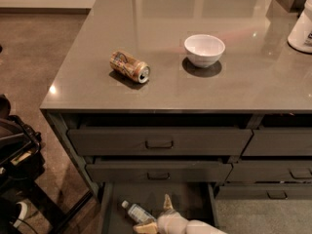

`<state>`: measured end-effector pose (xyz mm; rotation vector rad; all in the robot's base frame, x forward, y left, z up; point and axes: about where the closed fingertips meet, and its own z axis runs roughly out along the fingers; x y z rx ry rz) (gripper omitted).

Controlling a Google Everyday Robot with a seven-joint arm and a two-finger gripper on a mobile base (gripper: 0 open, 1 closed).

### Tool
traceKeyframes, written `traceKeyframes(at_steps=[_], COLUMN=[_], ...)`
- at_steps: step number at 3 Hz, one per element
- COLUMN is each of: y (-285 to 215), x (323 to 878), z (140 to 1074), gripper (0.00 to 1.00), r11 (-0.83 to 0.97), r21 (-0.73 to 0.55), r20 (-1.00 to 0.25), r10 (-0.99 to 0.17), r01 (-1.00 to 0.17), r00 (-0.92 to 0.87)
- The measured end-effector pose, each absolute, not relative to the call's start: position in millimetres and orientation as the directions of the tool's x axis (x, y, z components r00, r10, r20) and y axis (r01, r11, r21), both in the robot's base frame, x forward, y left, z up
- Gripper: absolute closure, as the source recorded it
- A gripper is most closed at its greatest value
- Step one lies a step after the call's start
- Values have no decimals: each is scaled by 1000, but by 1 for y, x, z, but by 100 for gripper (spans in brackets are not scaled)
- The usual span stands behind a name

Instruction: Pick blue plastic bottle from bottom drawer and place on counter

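Observation:
The blue plastic bottle lies on its side on the floor of the open bottom drawer, white cap pointing up-left. My gripper reaches in from the bottom edge and is open. One finger points up to the right of the bottle. The other finger lies just below the bottle's base. The bottle's lower end sits at the mouth of the open jaws. The grey-brown counter lies above the drawers.
On the counter are a tan soda can lying on its side, a white bowl and a large white jug at the right edge. Closed handled drawers sit above the open one. Dark equipment stands at left.

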<state>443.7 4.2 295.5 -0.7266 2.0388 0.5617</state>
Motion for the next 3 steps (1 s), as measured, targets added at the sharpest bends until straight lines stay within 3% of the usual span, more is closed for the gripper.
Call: traceKeyframes(at_steps=[1, 3], y=[35, 40], x=[458, 458], z=[250, 231], gripper=[0, 0], r11=[725, 738], r21=[117, 135], r20=[-845, -833], r10=[-287, -277], r01=[-678, -661], r00=[-452, -479])
